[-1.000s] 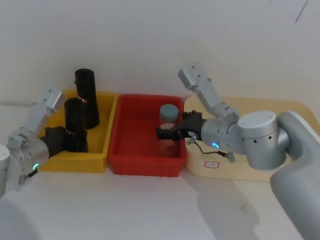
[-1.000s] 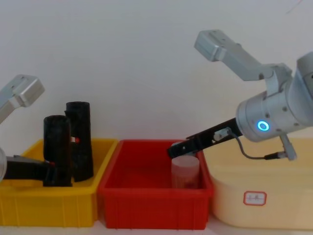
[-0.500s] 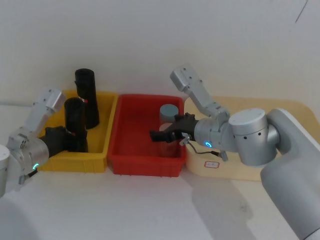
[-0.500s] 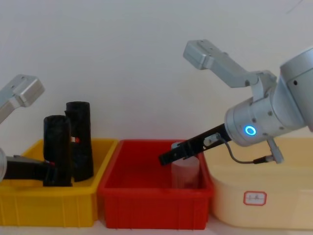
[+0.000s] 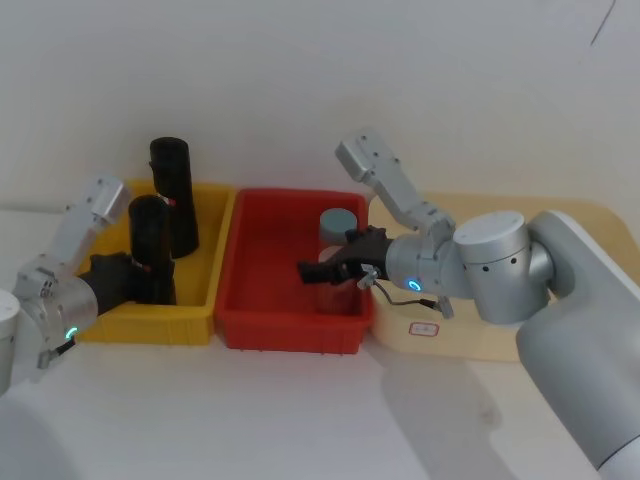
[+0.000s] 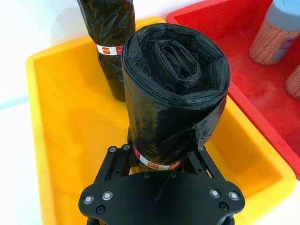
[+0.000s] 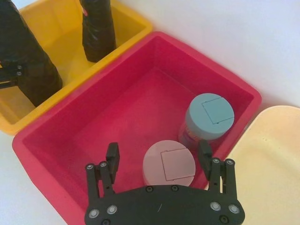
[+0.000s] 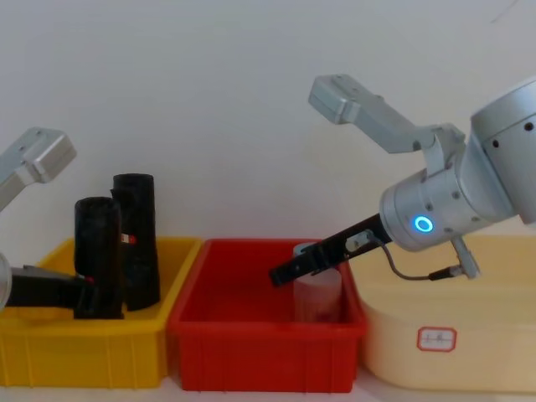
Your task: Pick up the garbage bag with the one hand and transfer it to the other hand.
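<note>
Black plastic, tightly rolled, the garbage bag [image 6: 176, 93] stood upright in the yellow bin [image 5: 200, 300] near a 2nd roll [image 5: 172, 195]. Our left pincer [image 6: 161, 157] pinched it low, at the red-and-white label band, while our right pincer [image 7: 158, 151] hung spread over the pink-lidded jar [image 7: 168, 164] in the red bin [image 5: 290, 330]. We judged the roll light, firm yet slippery, so the receiving pincer should grip squarely across its free upper half.
</note>
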Tool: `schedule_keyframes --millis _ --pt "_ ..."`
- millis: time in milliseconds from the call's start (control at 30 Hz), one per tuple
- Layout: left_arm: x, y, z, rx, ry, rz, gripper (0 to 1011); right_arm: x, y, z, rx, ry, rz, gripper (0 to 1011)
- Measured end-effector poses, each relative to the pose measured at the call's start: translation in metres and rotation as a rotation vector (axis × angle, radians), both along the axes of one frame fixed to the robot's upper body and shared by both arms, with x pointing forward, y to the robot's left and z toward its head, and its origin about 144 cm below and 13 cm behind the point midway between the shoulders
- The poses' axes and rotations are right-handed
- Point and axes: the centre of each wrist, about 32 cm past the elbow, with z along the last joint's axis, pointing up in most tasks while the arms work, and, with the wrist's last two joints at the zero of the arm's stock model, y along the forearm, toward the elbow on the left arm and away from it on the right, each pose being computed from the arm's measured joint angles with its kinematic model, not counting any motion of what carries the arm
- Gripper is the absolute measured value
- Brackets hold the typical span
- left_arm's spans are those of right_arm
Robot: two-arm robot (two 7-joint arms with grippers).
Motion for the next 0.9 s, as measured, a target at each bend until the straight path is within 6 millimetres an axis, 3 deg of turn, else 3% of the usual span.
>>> schedule_keyframes --millis 900 --pt "0.000 0.000 0.000 0.000 0.000 0.000 411 0.011 -0.006 -0.010 -0.006 0.026 0.022 1010"
